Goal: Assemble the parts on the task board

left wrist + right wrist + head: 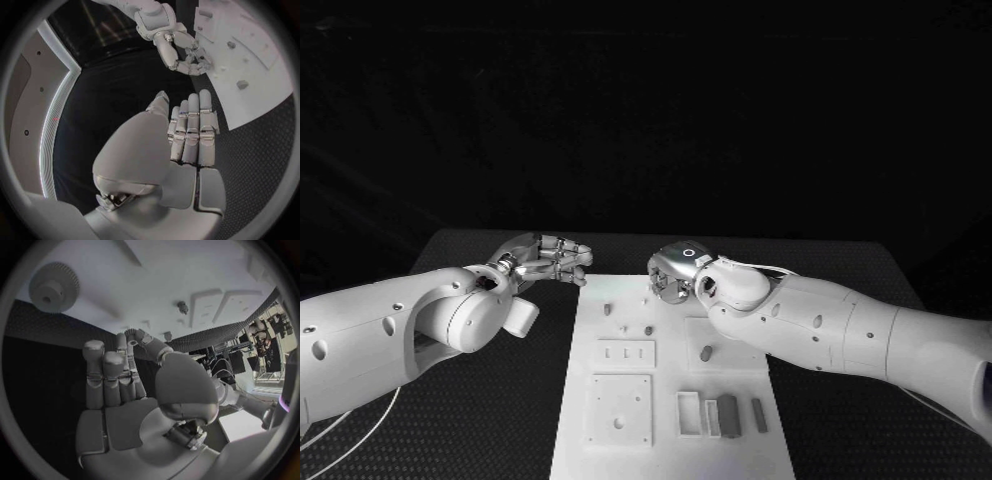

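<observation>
The white task board (668,385) runs down the middle of the table. My left hand (548,258) hovers off its far left corner; in the left wrist view its fingers (190,131) lie straight and side by side with nothing in them. My right hand (679,270) hangs over the board's far end, its thumb and finger pinching a small gear. A grey gear (55,287) lies flat on the board (144,275) beyond that hand. Small grey pegs (648,329) stand in the board's middle, and grey bars (728,415) lie near its front right.
Raised square plates (626,353) and a larger plate (619,408) sit on the board's left half. Black matting (488,420) covers the table on both sides. The left wrist view shows my right hand (180,46) at the board's (250,60) edge.
</observation>
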`<state>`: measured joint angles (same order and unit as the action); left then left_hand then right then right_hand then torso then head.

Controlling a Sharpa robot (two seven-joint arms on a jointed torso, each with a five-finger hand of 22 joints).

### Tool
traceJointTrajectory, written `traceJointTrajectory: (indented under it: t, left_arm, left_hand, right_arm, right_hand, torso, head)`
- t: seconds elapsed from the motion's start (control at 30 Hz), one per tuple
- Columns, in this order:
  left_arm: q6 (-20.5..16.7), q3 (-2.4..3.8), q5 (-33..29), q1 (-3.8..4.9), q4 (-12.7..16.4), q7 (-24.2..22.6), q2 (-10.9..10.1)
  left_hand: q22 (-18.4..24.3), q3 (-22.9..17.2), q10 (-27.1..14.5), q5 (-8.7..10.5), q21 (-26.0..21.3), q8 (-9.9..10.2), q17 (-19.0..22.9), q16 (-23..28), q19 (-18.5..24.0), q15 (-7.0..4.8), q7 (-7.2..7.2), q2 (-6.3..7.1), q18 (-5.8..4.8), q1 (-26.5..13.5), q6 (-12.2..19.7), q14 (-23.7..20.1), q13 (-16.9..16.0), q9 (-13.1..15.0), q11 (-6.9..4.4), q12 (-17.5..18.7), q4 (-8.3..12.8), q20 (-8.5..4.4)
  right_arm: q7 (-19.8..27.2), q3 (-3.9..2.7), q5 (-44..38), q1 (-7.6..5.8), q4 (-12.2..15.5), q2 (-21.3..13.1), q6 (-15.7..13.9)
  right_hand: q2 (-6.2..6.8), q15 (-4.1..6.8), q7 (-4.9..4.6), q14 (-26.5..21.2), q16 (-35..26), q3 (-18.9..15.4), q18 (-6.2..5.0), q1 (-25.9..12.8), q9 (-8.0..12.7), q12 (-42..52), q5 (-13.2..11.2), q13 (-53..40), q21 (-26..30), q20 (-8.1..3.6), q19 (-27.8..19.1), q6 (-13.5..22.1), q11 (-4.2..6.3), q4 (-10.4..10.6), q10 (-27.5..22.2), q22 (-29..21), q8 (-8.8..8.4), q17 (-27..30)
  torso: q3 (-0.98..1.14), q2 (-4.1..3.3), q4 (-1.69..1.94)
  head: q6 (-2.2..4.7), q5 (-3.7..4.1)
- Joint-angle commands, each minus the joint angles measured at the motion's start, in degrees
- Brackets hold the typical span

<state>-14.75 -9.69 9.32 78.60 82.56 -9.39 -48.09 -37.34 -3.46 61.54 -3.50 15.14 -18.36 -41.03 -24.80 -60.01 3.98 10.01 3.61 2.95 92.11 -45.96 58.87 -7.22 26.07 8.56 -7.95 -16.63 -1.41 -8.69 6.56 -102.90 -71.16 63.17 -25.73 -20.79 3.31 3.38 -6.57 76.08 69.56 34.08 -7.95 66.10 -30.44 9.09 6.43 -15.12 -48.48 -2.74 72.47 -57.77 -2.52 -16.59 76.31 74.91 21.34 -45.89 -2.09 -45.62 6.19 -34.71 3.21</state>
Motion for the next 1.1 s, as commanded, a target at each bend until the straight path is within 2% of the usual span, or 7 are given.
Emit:
traceJointTrajectory:
  t: [0.03, 0.13, 0.27, 0.47, 0.53, 0.67, 1.1]
  left_arm:
    - [0.9, 0.07, 0.2, 0.24, -0.1, -0.4, 0.5]
    - [1.0, 0.07, 0.2, 0.27, -0.2, -0.3, 0.7]
    - [0.9, 0.07, 0.2, 0.36, -0.2, -0.3, 0.9]
    - [1.1, 0.07, 0.2, 0.41, -0.4, -0.3, 1.2]
    - [1.1, 0.07, 0.2, 0.45, -0.4, -0.3, 1.2]
    - [1.0, 0.07, 0.2, 0.61, -0.3, -0.3, 1.1]
    - [1.1, 0.07, 0.2, 1.07, -0.2, -0.2, 1.2]
  left_hand:
    - [-0.1, -0.3, 0.0, 0.25, -0.2, 0.4, -0.1, 0.2, 0.2, -0.08, 0.46, 0.1, 0.46, -0.6, 0.0, 0.3, 0.0, -0.1, 0.2, 0.2, 0.0, -0.39]
    - [-0.1, -0.3, 0.0, 0.24, -0.2, 0.4, -0.1, 0.3, 0.2, -0.08, 0.46, 0.1, 0.46, -0.6, 0.0, 0.3, 0.0, -0.1, 0.2, 0.2, 0.0, -0.39]
    - [-0.1, -0.3, 0.0, 0.24, -0.2, 0.4, -0.2, 0.3, 0.2, -0.08, 0.46, 0.1, 0.46, -0.6, 0.0, 0.3, 0.0, -0.1, 0.2, 0.3, 0.0, -0.39]
    - [-0.1, -0.3, 0.0, 0.24, -0.2, 0.4, -0.2, 0.3, 0.2, -0.08, 0.46, 0.1, 0.46, -0.6, 0.0, 0.3, 0.0, -0.1, 0.2, 0.3, 0.0, -0.39]
    - [-0.1, -0.3, 0.0, 0.24, -0.2, 0.4, -0.2, 0.3, 0.2, -0.08, 0.46, 0.1, 0.46, -0.6, 0.0, 0.3, 0.0, -0.1, 0.2, 0.3, 0.0, -0.39]
    - [-0.1, -0.3, 0.0, 0.25, -0.3, 0.4, -0.3, 0.4, 0.2, -0.07, 0.47, 0.12, 0.45, -0.6, 0.0, 0.3, 0.0, -0.1, 0.21, 0.3, 0.0, -0.39]
    - [-0.1, -0.4, 0.0, 0.25, -0.3, 0.5, -0.3, 0.4, 0.2, -0.07, 0.47, 0.16, 0.45, -0.6, 0.0, 0.3, 0.0, -0.1, 0.22, 0.4, 0.0, -0.39]
  right_arm:
    - [-1.8, -0.02, -2.1, 0.01, -0.4, 0.6, -1.0]
    - [-2.2, -0.02, -2.5, 0.01, -0.4, 1.0, -1.4]
    - [-2.5, -0.02, -2.7, 0.02, -1.0, 2.0, -1.7]
    - [-2.9, -0.02, -3.6, 0.04, -2.5, 3.2, -2.1]
    - [-2.9, -0.02, -3.5, 0.04, -3.0, 3.4, -2.1]
    - [-2.8, -0.02, -3.5, 0.05, -3.5, 3.8, -2.3]
    - [-2.3, 0.03, -3.8, 0.33, -5.7, 5.4, -1.7]
  right_hand:
    - [-0.26, 1.47, 0.23, -1.4, 0.4, 0.3, -7.05, 0.6, -1.7, 0.4, 0.3, -0.1, -0.2, -0.28, 0.0, -0.5, 1.0, -0.1, 1.2, 1.3, 0.18, 0.1]
    - [-0.25, 1.47, 0.23, -1.4, 0.4, 0.3, -7.05, 0.6, -1.7, 0.4, 0.3, -0.1, -0.2, -0.27, 0.0, -0.5, 1.01, -0.1, 1.2, 1.3, 0.17, 0.1]
    - [-0.22, 1.48, 0.23, -1.4, 0.4, 0.3, -7.05, 0.6, -1.7, 0.4, 0.3, -0.2, -0.2, -0.27, 0.0, -0.5, 1.01, -0.1, 1.2, 1.3, 0.16, 0.1]
    - [-0.18, 1.5, 0.24, -1.4, 0.4, 0.3, -7.05, 0.6, -1.7, 0.4, 0.3, -0.2, -0.3, -0.26, 0.0, -0.5, 1.03, -0.1, 1.2, 1.3, 0.13, 0.1]
    - [-0.18, 1.5, 0.24, -1.4, 0.4, 0.3, -7.05, 0.6, -1.7, 0.4, 0.3, -0.2, -0.3, -0.26, 0.0, -0.5, 1.03, -0.1, 1.2, 1.3, 0.13, 0.1]
    - [-0.16, 1.51, 0.24, -1.4, 0.4, 0.4, -7.05, 0.6, -1.7, 0.4, 0.3, -0.3, -0.3, -0.25, 0.0, -0.6, 1.04, -0.1, 1.2, 1.3, 0.12, 0.1]
    - [-0.1, 1.52, 0.25, -1.4, 0.5, 0.4, -7.05, 0.6, -1.8, 0.3, 0.3, -0.3, -0.3, -0.23, 0.0, -0.6, 1.05, -0.1, 1.2, 1.3, 0.07, 0.1]
  torso:
    - [0.04, -0.05, 0.03]
    - [0.05, -0.06, 0.06]
    - [0.03, -0.08, -0.1]
    - [-0.02, -0.1, 0.03]
    - [0.04, -0.09, -0.02]
    - [0.01, -0.18, -0.05]
    - [0.04, -0.22, -0.04]
  head:
    - [-0.03, -0.07]
    - [0.07, -0.19]
    - [0.24, -0.55]
    - [0.42, -0.5]
    - [0.43, -0.54]
    - [0.6, -0.54]
    - [0.31, -0.63]
